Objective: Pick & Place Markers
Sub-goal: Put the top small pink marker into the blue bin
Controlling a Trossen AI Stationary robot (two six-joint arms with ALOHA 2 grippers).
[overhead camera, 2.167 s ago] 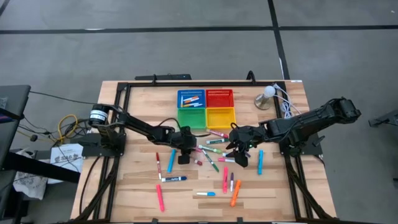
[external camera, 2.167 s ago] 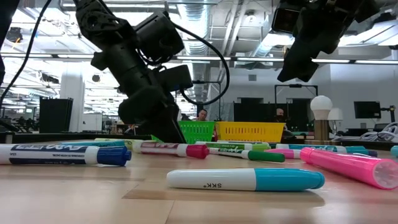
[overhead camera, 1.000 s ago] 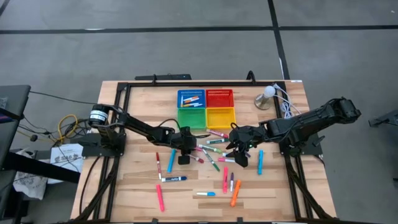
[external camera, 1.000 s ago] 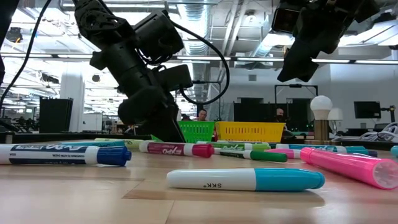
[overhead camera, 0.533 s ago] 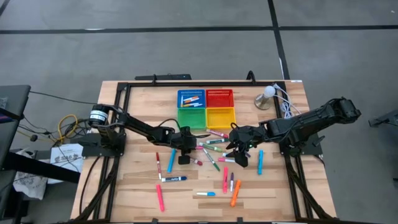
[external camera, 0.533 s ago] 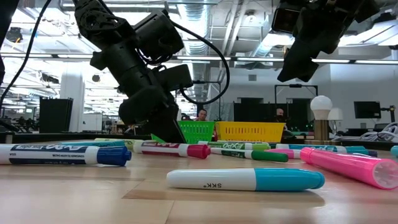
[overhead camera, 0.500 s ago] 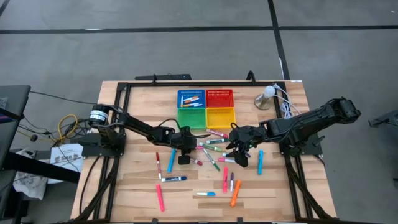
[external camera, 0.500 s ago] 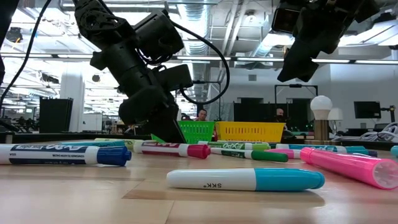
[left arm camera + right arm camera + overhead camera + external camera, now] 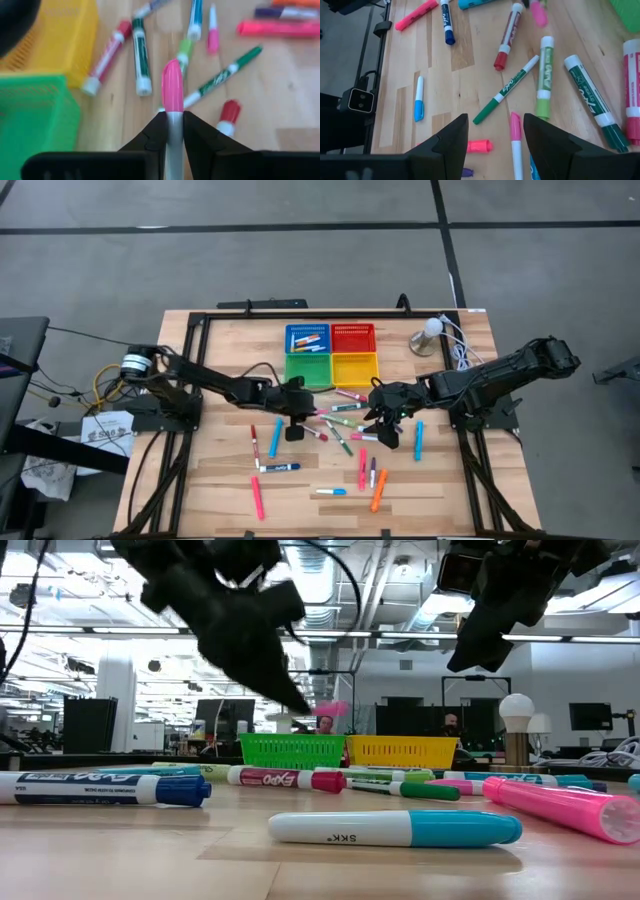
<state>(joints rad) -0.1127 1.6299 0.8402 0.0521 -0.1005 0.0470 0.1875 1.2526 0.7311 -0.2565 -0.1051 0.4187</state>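
Many markers (image 9: 345,420) lie scattered flat on the wooden table in front of four mesh baskets. My left gripper (image 9: 296,423) hangs above the table just in front of the green basket (image 9: 308,368), shut on a white marker with a pink cap (image 9: 171,90). In the low view that cap (image 9: 330,708) shows well above the tabletop. My right gripper (image 9: 385,430) hovers open over the markers right of centre; in its wrist view its fingers stand either side of a pink-capped marker (image 9: 515,131) lying below, not touching it. My left gripper pinches the pink-capped marker by its white barrel (image 9: 172,122), just behind the cap, between the two fingers. The marker runs along the fingers and its cap sticks out past their tips. The fingers slant downward, and the marker is lifted clear of the table.
Blue (image 9: 307,338) and red (image 9: 353,337) baskets sit behind the green and yellow (image 9: 355,367) ones; the blue one holds some markers. A small lamp (image 9: 430,330) with cables stands at the far right corner. More markers lie toward the near edge (image 9: 330,492).
My left gripper, which was down at the tabletop, has risen with the pink-capped marker shut between its fingers, so the marker now hangs clear of the table. The right arm has kept still.
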